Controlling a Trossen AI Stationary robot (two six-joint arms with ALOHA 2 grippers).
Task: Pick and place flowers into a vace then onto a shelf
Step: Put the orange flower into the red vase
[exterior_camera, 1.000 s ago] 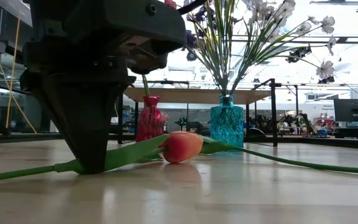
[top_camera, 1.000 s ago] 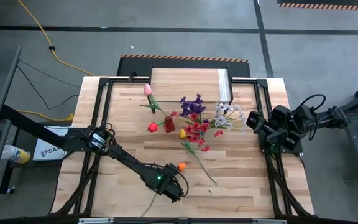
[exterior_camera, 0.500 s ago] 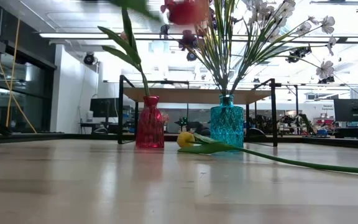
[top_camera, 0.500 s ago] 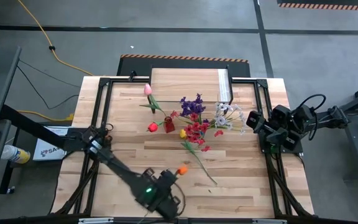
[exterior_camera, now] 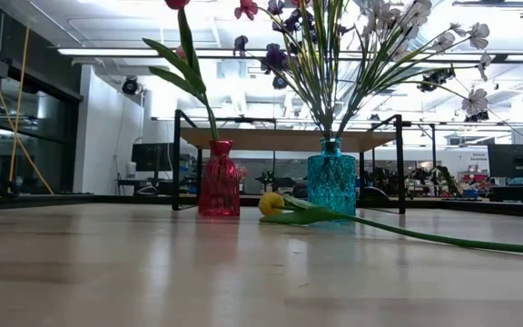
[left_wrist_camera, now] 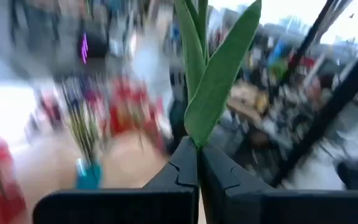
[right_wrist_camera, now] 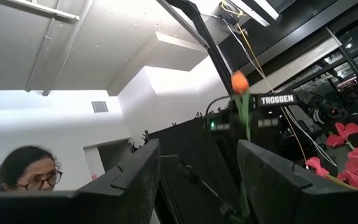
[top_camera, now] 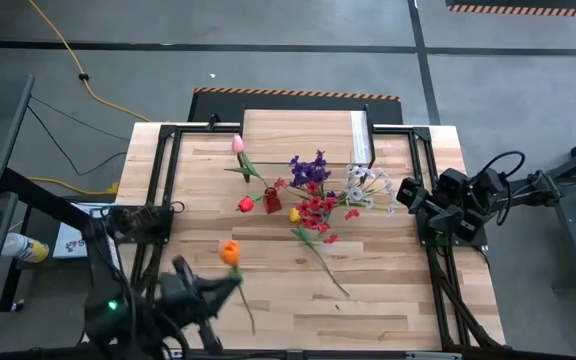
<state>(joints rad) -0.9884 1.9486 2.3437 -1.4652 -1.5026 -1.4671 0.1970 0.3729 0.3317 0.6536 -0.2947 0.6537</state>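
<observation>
We see the left gripper (left_wrist_camera: 199, 163) at the table's near-left edge, fingers pinched tight on the green stem of an orange tulip (top_camera: 229, 252). The stem and leaf rise straight out from between the fingertips in the left wrist view; from above, the orange bloom sits lifted over the light wooden plank tabletop (top_camera: 388, 300), with the stem trailing away from the gripper. The left arm there is motion-smeared, so we can't make out its exact outline.

The right gripper (right_wrist_camera: 199, 167) is parked at the table's right edge, fingers partly apart with nothing between them. Its wrist view shows the orange tulip far off, and a person with glasses at the frame edge.

Mid-table stands a red glass vase (exterior_camera: 219, 178) with a red tulip (top_camera: 246, 205) and a pink tulip (top_camera: 237, 144) in it. Beside it is a teal cut-glass vase (exterior_camera: 331, 176) packed with purple, white and red blossom sprays (top_camera: 313, 170). A yellow tulip (exterior_camera: 271, 203) lies on the boards between the vases, its long green stem running off toward the near right side. The low wooden shelf on black metal legs (exterior_camera: 284, 140) stands behind the vases, partly covered by them in the low view. The sprays' tops are cut off there.
</observation>
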